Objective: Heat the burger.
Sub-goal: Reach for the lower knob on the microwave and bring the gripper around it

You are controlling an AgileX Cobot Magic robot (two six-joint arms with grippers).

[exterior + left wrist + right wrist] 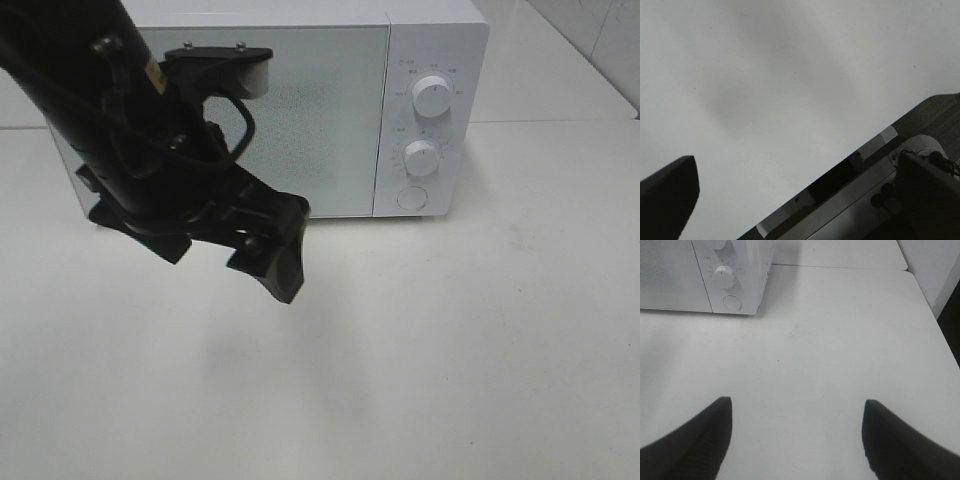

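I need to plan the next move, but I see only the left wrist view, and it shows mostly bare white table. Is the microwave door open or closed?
Observer: Closed. In the exterior high view the microwave has its door flush with the control panel.
Operator: Thank you. And how is the right gripper now?
Observer: The right gripper is open and holds nothing. It is above the table, with the microwave's lower knob ahead of it.
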